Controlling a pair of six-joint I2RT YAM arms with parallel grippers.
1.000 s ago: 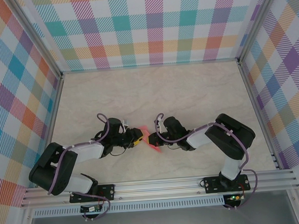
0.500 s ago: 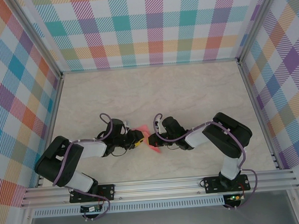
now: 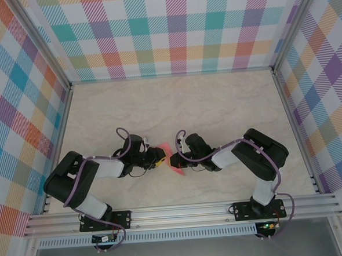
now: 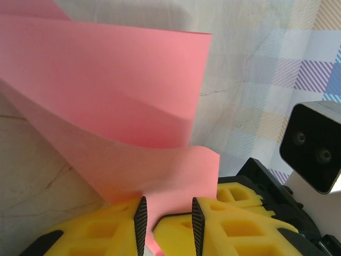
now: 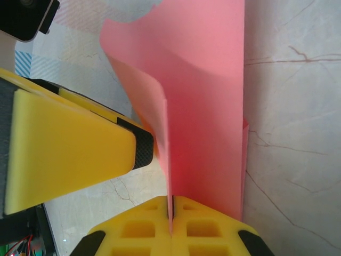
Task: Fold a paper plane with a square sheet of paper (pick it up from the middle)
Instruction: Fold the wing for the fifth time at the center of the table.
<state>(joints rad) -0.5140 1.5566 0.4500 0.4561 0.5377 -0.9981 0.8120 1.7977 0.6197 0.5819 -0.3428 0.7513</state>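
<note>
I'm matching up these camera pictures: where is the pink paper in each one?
Top view: pink paper low centre, between left gripper and right gripper.
Left wrist view: upper left to centre, running down into the left gripper.
Right wrist view: centre, rising from the shut right gripper.
Shared landmark: the marbled table.

Thin salmon-pink square sheet of paper [image 4: 106,90], plain, without any marks. Stands on its edge, near the front middle. Bends in soft curved layers, with one flap curling over. Looks loosely doubled, not flat.
</note>
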